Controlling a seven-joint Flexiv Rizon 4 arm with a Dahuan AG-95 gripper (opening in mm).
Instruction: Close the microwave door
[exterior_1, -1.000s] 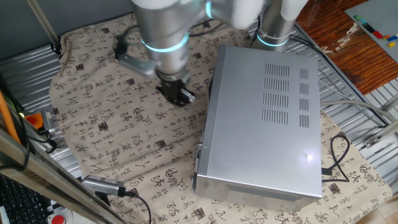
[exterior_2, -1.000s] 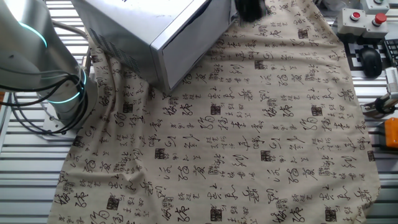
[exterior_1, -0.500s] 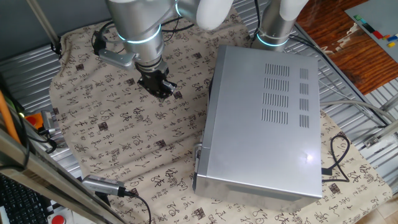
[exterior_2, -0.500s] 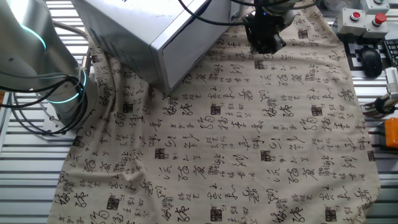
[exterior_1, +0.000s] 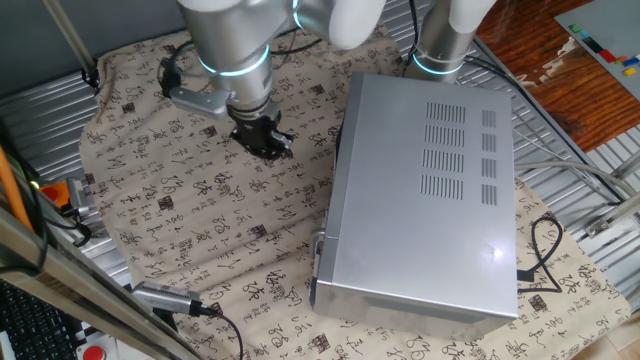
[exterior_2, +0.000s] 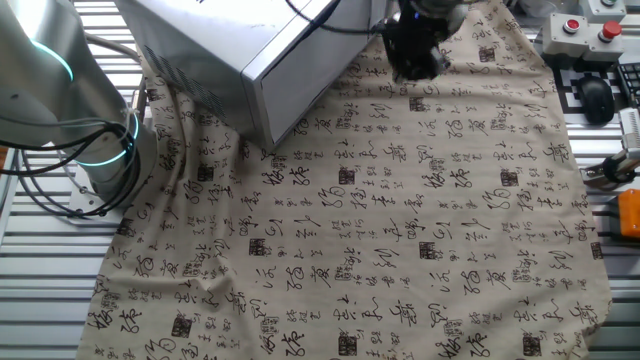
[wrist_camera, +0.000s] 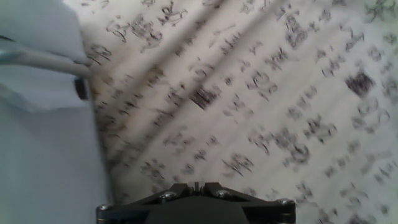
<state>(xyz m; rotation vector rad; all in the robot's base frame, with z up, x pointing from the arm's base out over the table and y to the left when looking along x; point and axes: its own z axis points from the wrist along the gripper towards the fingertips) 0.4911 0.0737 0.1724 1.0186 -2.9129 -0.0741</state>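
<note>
The microwave (exterior_1: 430, 200) is a large silver-grey box with vent slots on top, at the right of the cloth; it also shows in the other fixed view (exterior_2: 220, 40). The microwave door (exterior_2: 305, 85) lies flush against its front. My gripper (exterior_1: 272, 148) hangs over the cloth to the left of the door, a short gap away and not touching it; it also shows in the other fixed view (exterior_2: 412, 68). In the hand view my gripper (wrist_camera: 196, 185) has its fingers together and holds nothing. The grey microwave front (wrist_camera: 43, 143) fills the left of that view.
A patterned cloth (exterior_1: 200, 220) covers the table. A cable plug (exterior_1: 165, 297) lies at its front left edge. A black cable (exterior_1: 545, 250) loops to the right of the microwave. A box with red buttons (exterior_2: 585, 30) and the arm's base (exterior_2: 90, 130) flank the cloth.
My gripper drew away from the microwave front to the left, then came back a little toward it. The microwave and its door have not moved.
</note>
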